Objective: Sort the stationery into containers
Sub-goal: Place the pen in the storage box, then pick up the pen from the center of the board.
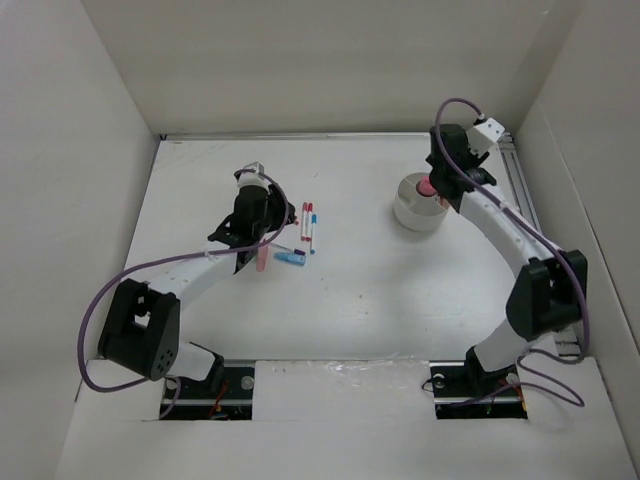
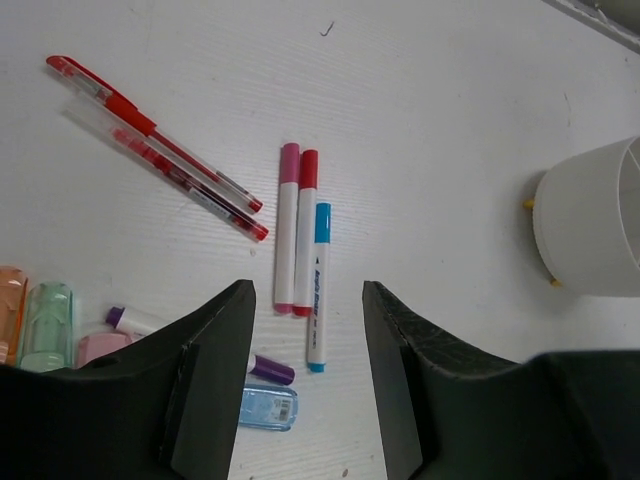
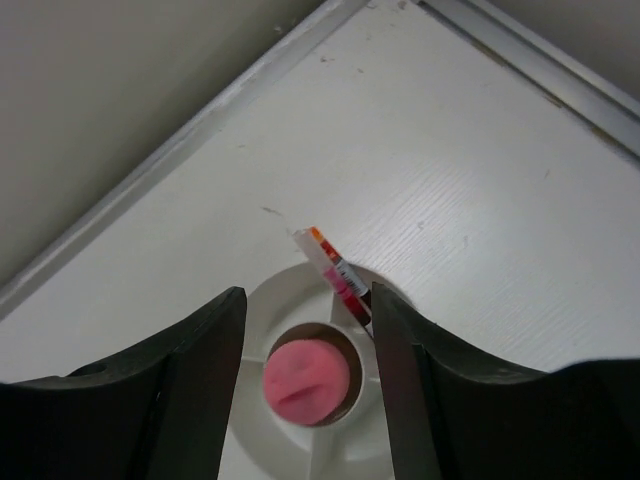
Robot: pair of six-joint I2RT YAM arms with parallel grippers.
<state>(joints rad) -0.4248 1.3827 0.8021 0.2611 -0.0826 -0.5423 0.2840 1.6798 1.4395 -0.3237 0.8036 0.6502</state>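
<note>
My left gripper (image 2: 305,400) is open and empty above the stationery on the table. Below it lie three white markers (image 2: 305,235) with pink, red and blue caps, two red pens (image 2: 160,150), a purple-capped piece (image 2: 268,368), a blue piece (image 2: 268,407), and orange (image 2: 10,310), green (image 2: 47,322) and pink pieces at the left. My right gripper (image 3: 305,390) is open right over the round white tub (image 3: 260,330), (image 1: 418,205). A pink thing (image 3: 306,380) sits in its centre cup and a red pen (image 3: 338,275) leans in a compartment.
The tub also shows at the right edge of the left wrist view (image 2: 590,225). White walls enclose the table; a metal rail (image 3: 540,65) runs along the right side. The markers lie mid-table in the top view (image 1: 308,225).
</note>
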